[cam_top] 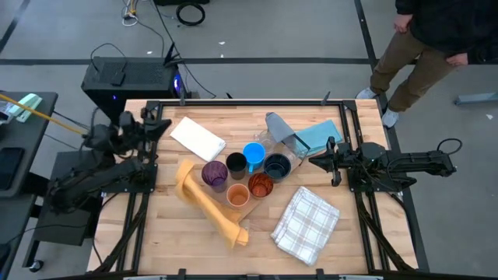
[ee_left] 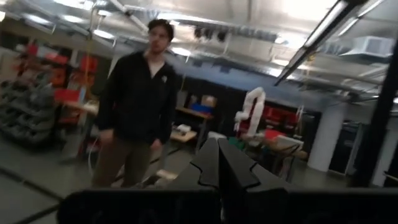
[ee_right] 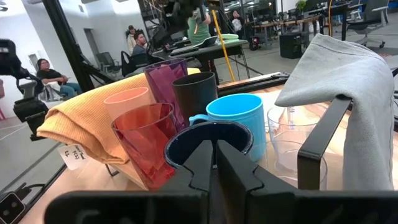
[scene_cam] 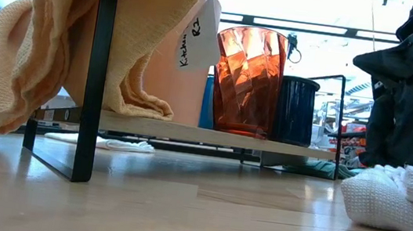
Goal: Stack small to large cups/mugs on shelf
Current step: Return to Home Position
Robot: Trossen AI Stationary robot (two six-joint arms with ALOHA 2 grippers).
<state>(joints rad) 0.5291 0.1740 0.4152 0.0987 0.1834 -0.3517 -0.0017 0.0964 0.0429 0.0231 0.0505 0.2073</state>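
Though the table (cam_top: 167,233) lies bare at lower left, the shelf (scene_cam: 189,131) at centre is crowded, with a draped cloth (cam_top: 282,127) and the cups (cam_top: 238,194) packed tight. The right gripper (cam_top: 333,159), clenched empty near the navy mug (cam_top: 277,166), could snag either if it swings out carelessly; the left gripper (cam_top: 159,124), also clenched, is moving at upper left

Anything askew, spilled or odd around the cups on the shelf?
All cups stand upright, nothing spilled. Odd only: an orange towel hangs over one shelf end and a grey cloth drapes the other, beside the clear cups.
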